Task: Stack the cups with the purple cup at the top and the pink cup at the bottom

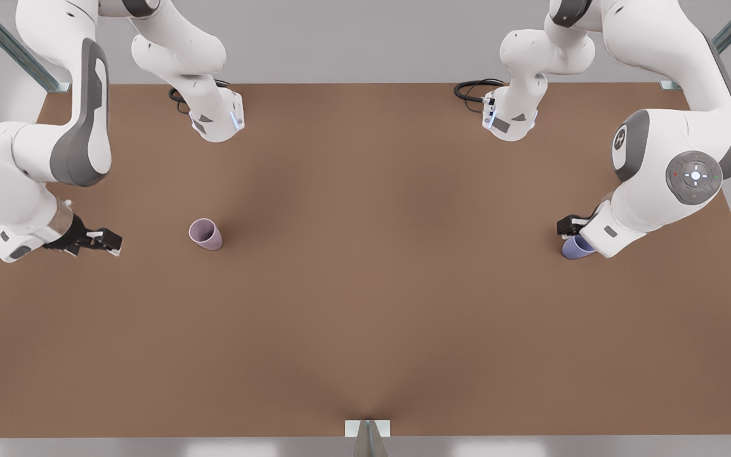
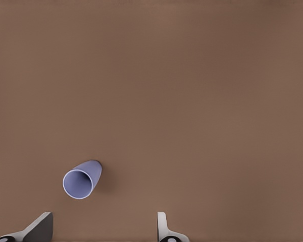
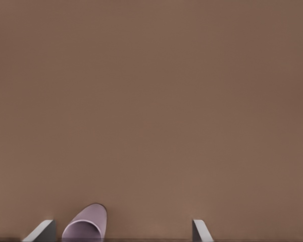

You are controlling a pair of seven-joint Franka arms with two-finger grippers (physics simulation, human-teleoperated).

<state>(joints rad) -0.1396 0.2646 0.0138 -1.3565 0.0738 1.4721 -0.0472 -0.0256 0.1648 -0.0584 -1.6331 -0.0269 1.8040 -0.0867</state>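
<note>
Left tool [image 2: 103,227] and right tool [image 3: 123,229] gape, empty, near two cups.

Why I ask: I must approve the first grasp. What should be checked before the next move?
1. Left gripper open: ok, fingers spread wide.
2. Purple cup upright, mouth up, nothing inside: ok.
3. Purple cup centred between the left gripper's fingers: not ok, it sits nearer one finger and ahead of the tips.
4. Right gripper open: ok.
5. Pink cup upright on the table, ready to receive: ok.
6. Right gripper clear of the pink cup: ok, they are apart in the front view.
</note>
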